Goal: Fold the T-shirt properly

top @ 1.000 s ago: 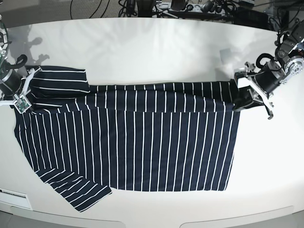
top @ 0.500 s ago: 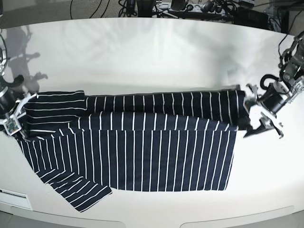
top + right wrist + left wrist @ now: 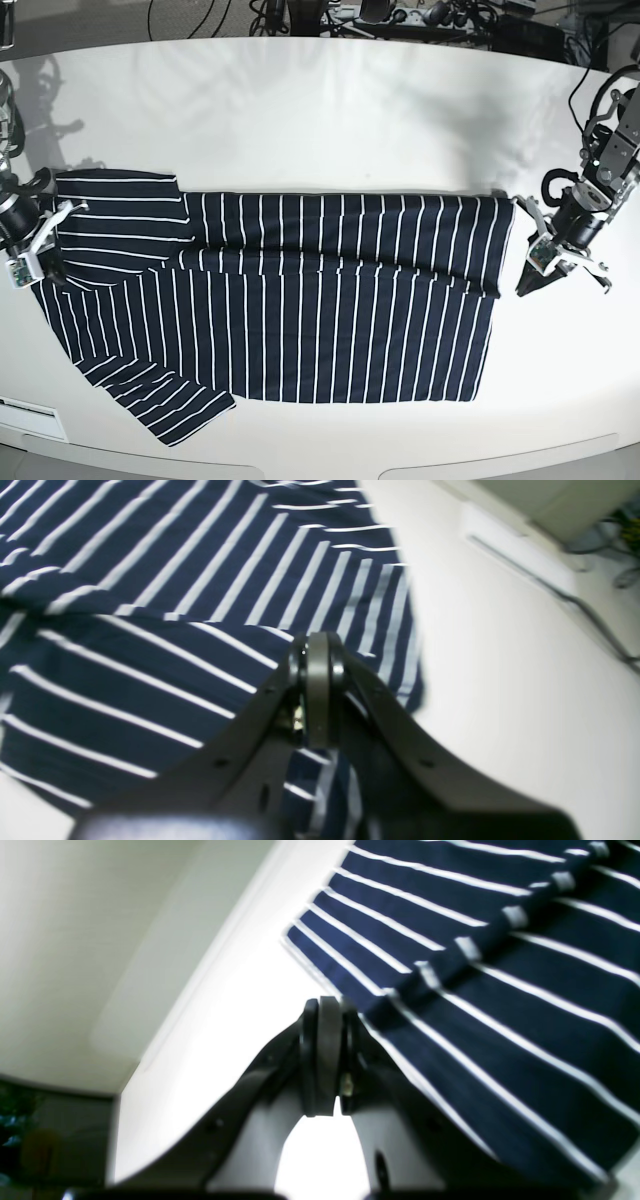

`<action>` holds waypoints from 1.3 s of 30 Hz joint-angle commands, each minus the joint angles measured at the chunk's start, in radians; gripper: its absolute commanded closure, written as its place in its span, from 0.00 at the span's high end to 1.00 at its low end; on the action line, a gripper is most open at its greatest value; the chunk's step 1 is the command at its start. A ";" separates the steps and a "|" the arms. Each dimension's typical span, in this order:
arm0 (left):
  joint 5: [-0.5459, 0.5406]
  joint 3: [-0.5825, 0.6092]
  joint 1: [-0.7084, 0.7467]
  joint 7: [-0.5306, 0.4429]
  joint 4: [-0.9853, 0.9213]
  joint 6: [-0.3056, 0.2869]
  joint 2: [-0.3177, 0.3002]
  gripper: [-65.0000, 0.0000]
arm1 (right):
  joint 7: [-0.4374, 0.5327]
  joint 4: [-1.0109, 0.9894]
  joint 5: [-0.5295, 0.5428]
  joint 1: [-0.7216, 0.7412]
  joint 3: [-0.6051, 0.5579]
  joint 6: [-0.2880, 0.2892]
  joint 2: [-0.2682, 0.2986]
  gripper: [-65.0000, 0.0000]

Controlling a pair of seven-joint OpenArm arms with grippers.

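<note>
The T-shirt (image 3: 290,300) lay spread flat across the middle of the white surface (image 3: 330,110) in the base view, its long axis running from the left of the frame to the right. Its white pinstripes ran mostly top to bottom over the body, while on the sleeve at the upper left they ran sideways. A second sleeve stuck out at the lower left, near the surface's front edge. Along the upper part of the cloth a folded band lay over the body, ending at the right in a slanted edge.

The left tool (image 3: 545,268) sat at the right of the base frame, just beside the shirt's right edge, over bare surface. In the left wrist view the left tool (image 3: 325,1060) had its two dark fingers pressed together, with nothing visibly caught between them; the striped cloth (image 3: 500,990) filled the upper right of that frame and ran close past the fingertips, though whether it touched them could not be told.

The right tool (image 3: 35,262) was at the left edge of the base frame, by the upper left sleeve. In the right wrist view the right tool (image 3: 316,690) was likewise pressed together, its tips above the striped cloth (image 3: 150,630), which filled the left half of the frame. No fold of cloth was seen pinched between them.
</note>
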 commanded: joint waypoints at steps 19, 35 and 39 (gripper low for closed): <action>-0.297 -0.012 -0.206 0.623 -0.222 -0.423 0.298 0.00 | -0.374 -0.354 0.006 0.249 -0.219 -0.011 -0.055 0.00; -0.431 -0.013 -0.152 0.930 -0.113 -0.423 0.209 0.00 | -0.525 -0.351 0.231 0.148 -0.214 0.040 0.054 0.00; -0.409 -0.013 -0.087 0.929 -0.044 -0.422 0.190 0.00 | -0.525 -0.313 0.235 0.079 -0.212 0.046 0.069 0.00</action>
